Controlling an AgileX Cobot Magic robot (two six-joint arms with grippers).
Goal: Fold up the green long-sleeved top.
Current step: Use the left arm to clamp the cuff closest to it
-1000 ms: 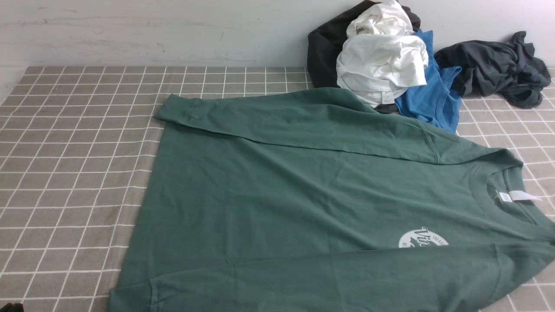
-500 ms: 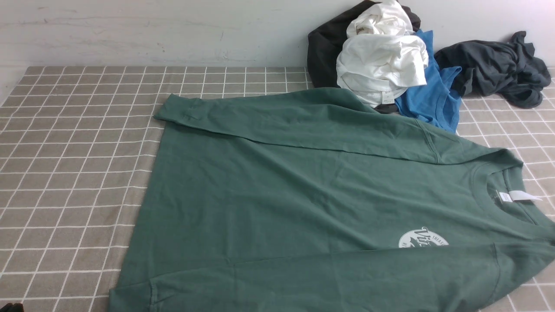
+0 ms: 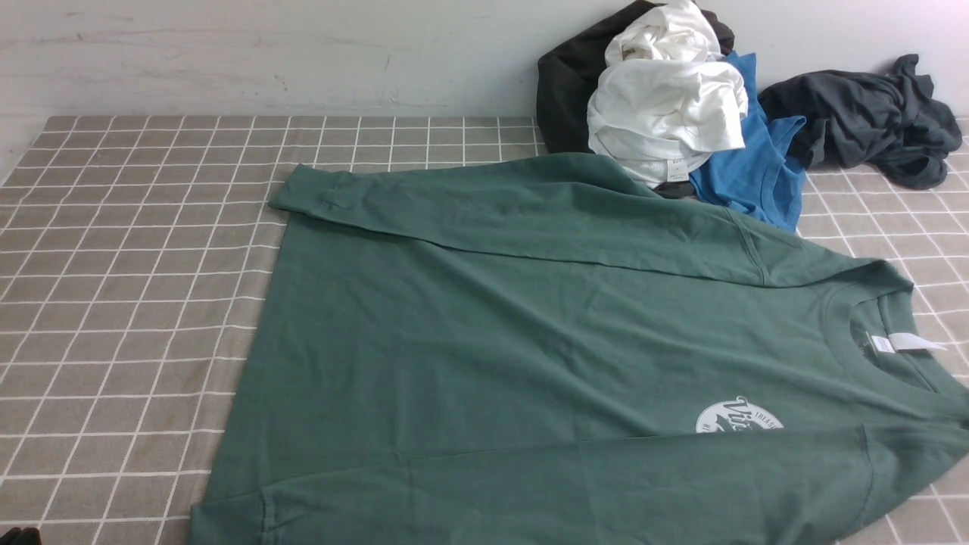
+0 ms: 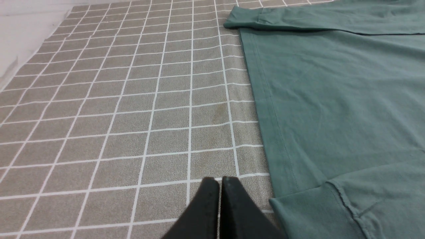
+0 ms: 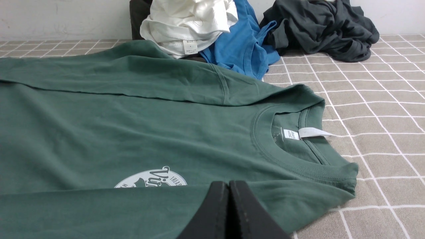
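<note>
The green long-sleeved top (image 3: 530, 341) lies flat on the checked tablecloth, neck to the right, hem to the left. Both sleeves are folded in over the body, one along the far edge (image 3: 492, 212), one along the near edge (image 3: 606, 484). The white neck label (image 3: 912, 343) and round white logo (image 3: 738, 418) show. My left gripper (image 4: 220, 181) is shut and empty above bare cloth, beside the near sleeve's cuff (image 4: 318, 212). My right gripper (image 5: 229, 184) is shut and empty, over the near sleeve by the collar (image 5: 298, 159). Only a dark tip of the left gripper (image 3: 19, 536) reaches the front view.
A pile of clothes sits at the back right against the wall: a white garment (image 3: 666, 113), a bright blue shirt (image 3: 757, 174), a black one (image 3: 568, 83) and a dark grey garment (image 3: 863, 121). The checked tablecloth (image 3: 136, 265) stretches left of the top.
</note>
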